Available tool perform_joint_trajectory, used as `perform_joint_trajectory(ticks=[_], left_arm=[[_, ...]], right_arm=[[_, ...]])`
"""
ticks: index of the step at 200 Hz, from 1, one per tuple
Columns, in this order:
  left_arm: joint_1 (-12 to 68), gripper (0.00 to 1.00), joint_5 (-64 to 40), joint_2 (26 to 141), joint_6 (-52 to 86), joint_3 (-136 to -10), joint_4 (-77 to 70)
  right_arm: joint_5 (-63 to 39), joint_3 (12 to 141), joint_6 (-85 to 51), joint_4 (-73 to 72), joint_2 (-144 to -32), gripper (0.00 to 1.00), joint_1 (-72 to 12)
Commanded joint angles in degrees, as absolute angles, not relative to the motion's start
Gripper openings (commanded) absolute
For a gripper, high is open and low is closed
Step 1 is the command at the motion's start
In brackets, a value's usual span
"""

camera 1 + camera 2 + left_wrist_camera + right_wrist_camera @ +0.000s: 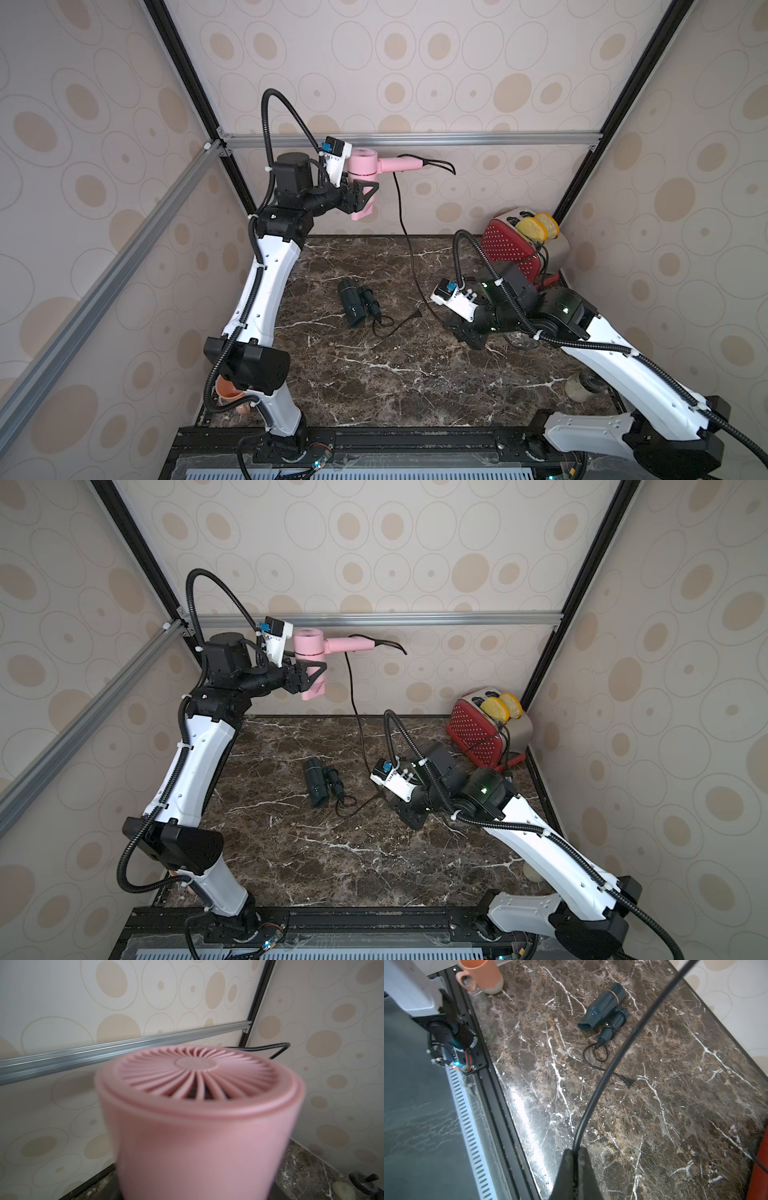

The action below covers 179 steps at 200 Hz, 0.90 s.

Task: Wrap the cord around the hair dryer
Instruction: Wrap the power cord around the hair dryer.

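My left gripper [365, 195] is shut on the barrel of a pink hair dryer [361, 164], held high near the back wall in both top views, its handle pointing right. The dryer's vented rear cap [195, 1072] fills the left wrist view and hides the jaws there. Its black cord [401, 216] loops at the handle's end, then hangs down to my right gripper [575, 1150], which is shut on it low over the marble table [374, 374]. In the right wrist view the cord [618, 1059] rises away from the closed fingertips.
A dark hair dryer [353, 301] lies mid-table, its own cord and plug [629, 1082] trailing beside it. A red toaster [515, 249] with bread stands at the back right. An orange mug [481, 974] sits by the left arm's base, and a glass jar [584, 386] under the right arm.
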<state>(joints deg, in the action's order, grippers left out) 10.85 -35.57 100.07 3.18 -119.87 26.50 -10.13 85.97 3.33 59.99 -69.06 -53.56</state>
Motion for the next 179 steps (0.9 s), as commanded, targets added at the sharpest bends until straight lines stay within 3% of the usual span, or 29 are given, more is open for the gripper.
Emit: perform_joint_trajectory(ticks=[1,100,135,157,179], left_arm=[[10.7,0.0,-27.7,101.3,-6.2,-121.5,32.2],[10.6,0.0,-20.5,102.1,-13.4,-107.0,38.9],[11.1,0.0,-23.8,99.3,-13.8,-101.0,39.7],[12.4,0.0,-26.5,95.4,-14.4,-98.0,41.4],[15.9,0.0,-31.5,92.3,-14.5,-97.3,45.4]], right_arm=[[-10.1,94.1,4.6,66.2,-68.4,0.0,-56.5],[-0.2,147.1,15.3,80.7,-84.0,0.0,-60.4],[4.5,149.3,21.1,74.2,-84.7,0.0,-60.3],[13.4,147.1,29.6,65.8,-84.9,0.0,-60.1],[14.5,146.2,35.9,55.3,-86.7,0.0,-53.8]])
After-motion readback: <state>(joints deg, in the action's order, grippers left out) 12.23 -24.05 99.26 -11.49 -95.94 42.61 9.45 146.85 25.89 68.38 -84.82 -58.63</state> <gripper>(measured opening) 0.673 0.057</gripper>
